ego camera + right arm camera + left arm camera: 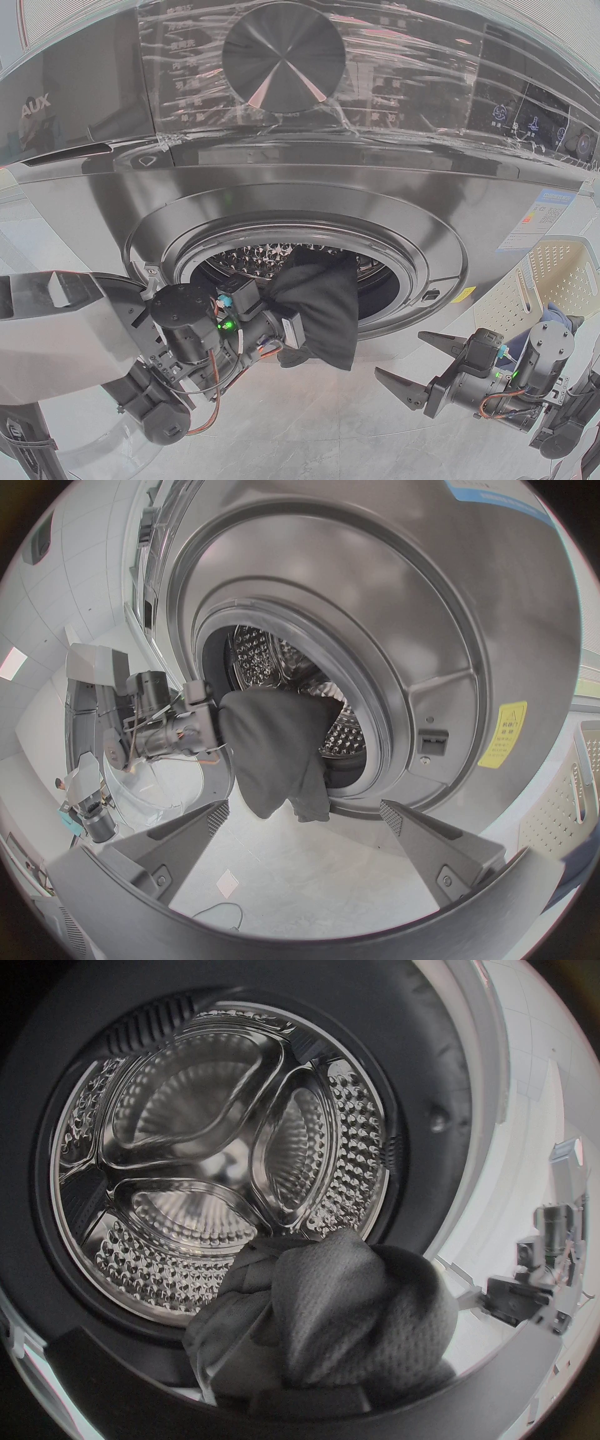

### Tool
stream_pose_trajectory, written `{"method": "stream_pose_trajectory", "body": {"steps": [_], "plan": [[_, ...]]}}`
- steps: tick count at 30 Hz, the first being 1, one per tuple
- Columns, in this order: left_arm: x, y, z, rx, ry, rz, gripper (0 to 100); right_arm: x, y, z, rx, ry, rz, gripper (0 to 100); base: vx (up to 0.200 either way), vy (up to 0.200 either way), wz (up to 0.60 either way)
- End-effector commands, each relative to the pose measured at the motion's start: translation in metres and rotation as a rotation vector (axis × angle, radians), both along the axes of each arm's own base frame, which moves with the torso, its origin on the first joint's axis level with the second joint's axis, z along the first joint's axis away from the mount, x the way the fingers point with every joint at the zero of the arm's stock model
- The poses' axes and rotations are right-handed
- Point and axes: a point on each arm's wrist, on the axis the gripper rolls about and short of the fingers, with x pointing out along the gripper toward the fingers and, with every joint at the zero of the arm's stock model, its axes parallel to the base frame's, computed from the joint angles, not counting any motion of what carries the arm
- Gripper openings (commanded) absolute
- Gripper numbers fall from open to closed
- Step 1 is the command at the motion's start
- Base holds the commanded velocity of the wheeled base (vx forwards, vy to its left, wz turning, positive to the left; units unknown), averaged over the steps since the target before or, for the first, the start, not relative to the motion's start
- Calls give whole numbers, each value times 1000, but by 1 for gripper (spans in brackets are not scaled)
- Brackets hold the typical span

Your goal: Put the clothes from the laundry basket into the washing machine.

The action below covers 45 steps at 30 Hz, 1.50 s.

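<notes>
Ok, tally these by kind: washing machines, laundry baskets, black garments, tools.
washing machine: 1
laundry basket: 1
black garment: 1
left tool and right tool: 2
Total: 5

The washing machine [312,200] is dark glossy grey; its drum [206,1147] is bright steel, studded with dots. The garment [319,306] is plain black. At four o'clock from the drum, a yellow sticker [503,733]; at three o'clock, a cream basket [562,275] pierced with small holes.
</notes>
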Motion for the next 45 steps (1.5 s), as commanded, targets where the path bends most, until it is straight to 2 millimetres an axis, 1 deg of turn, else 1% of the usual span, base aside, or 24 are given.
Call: {"method": "stream_pose_trajectory", "body": {"steps": [1, 2, 3, 5, 8, 11, 13, 14, 15, 16, 18, 21, 22, 28, 37, 42, 45], "plan": [[29, -12, -14, -16, -10, 66, 0, -6, 0, -7, -35, 29, -18, 100, 0, 0, 0], [29, -12, -14, -16, -10, 66, 0, -6, 0, -7, -35, 29, -18, 100, 0, 0, 0], [37, -13, -13, -29, -25, 92, 0, -6, 0, -9, -42, 32, -35, 100, 0, 0, 0], [45, -16, -11, -45, -42, 117, 0, -6, 0, -11, -51, 42, -38, 100, 0, 0, 0], [50, -19, -11, -59, -49, 132, 0, -6, 0, -13, -54, 48, -37, 100, 0, 0, 0], [57, -22, -16, -65, -53, 136, 0, -6, 1, -13, -54, 48, -35, 100, 0, 0, 0], [68, -22, -19, -67, -64, 154, 0, -6, 1, -14, -54, 54, -34, 100, 0, 0, 0], [68, -22, -19, -67, -64, 154, 0, -6, 1, -14, -54, 54, -34, 100, 0, 0, 0], [79, -25, -22, -74, -79, 165, 0, -5, 2, -15, -57, 62, -32, 100, 0, 0, 0], [84, -27, -23, -79, -87, 170, 0, -6, 3, -16, -59, 66, -28, 100, 0, 0, 0], [93, -29, -27, -83, -95, 181, 0, -7, 4, -17, -59, 65, -18, 100, 0, 0, 0], [99, -30, -29, -79, -100, 186, 0, -7, 5, -17, -59, 65, -17, 100, 0, 0, 0], [108, -30, -29, -77, -108, 199, 0, -7, 5, -17, -60, 67, -18, 100, 0, 0, 0], [133, -30, -13, -96, -128, 254, 0, -7, 5, -19, -67, 73, -17, 100, 0, 0, 0], [153, -27, -3, -78, -106, 282, 0, -6, 6, -21, -71, 79, -12, 100, 0, 0, 0], [165, -32, 4, -87, -110, 287, 0, -5, 7, -20, -66, 75, -11, 100, 0, 0, 0], [172, -35, 10, -115, -131, 327, 0, -6, 6, -21, -69, 77, -11, 100, 0, 0, 0]]}}
